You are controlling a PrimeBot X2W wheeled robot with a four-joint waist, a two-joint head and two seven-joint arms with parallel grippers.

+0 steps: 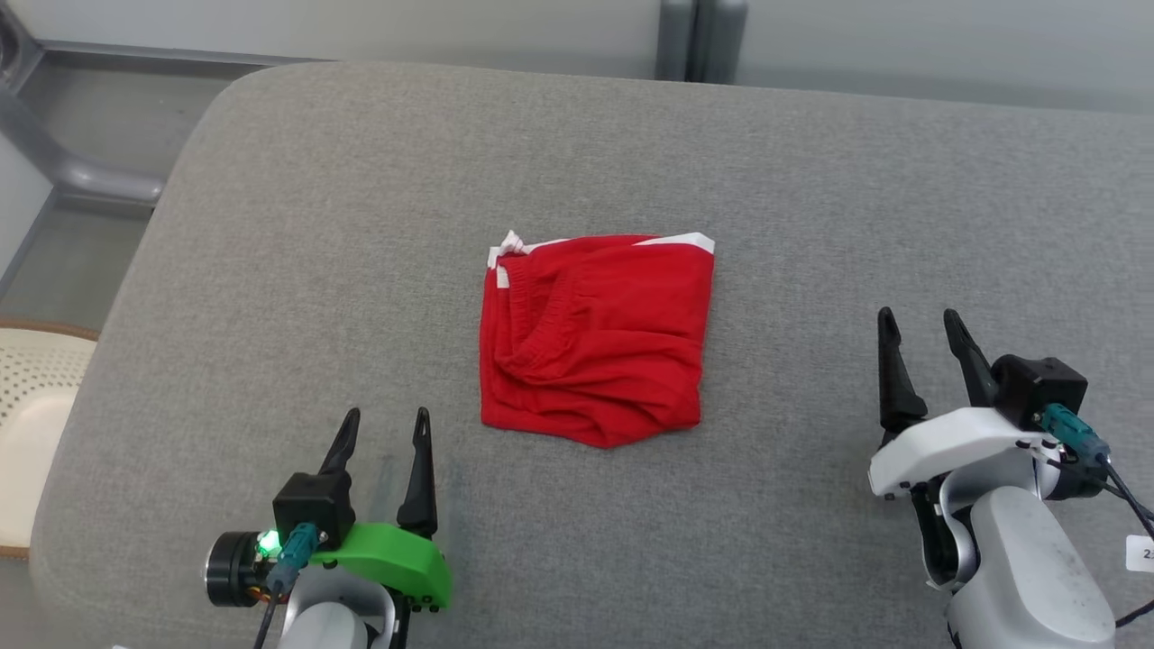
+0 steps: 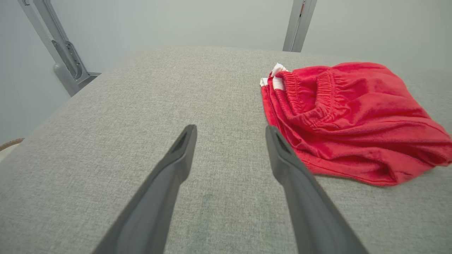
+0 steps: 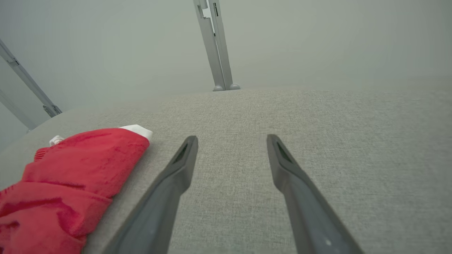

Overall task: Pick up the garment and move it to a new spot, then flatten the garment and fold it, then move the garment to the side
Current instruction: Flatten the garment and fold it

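The garment (image 1: 595, 338) is a red pair of shorts with white trim, folded into a rough square at the middle of the grey padded table (image 1: 811, 180). My left gripper (image 1: 386, 416) stands open near the front left, apart from the cloth, nothing between its fingers. My right gripper (image 1: 920, 317) stands open at the right, also apart from it and empty. In the left wrist view the garment (image 2: 353, 116) lies to the right of my open left gripper (image 2: 230, 131). In the right wrist view the garment (image 3: 70, 180) lies to the left of my open right gripper (image 3: 231, 141).
The table's rounded left edge drops off to the floor, where a pale woven object (image 1: 32, 424) sits. Grey metal posts (image 1: 701, 36) stand behind the table's far edge. Bare grey fabric surrounds the garment on every side.
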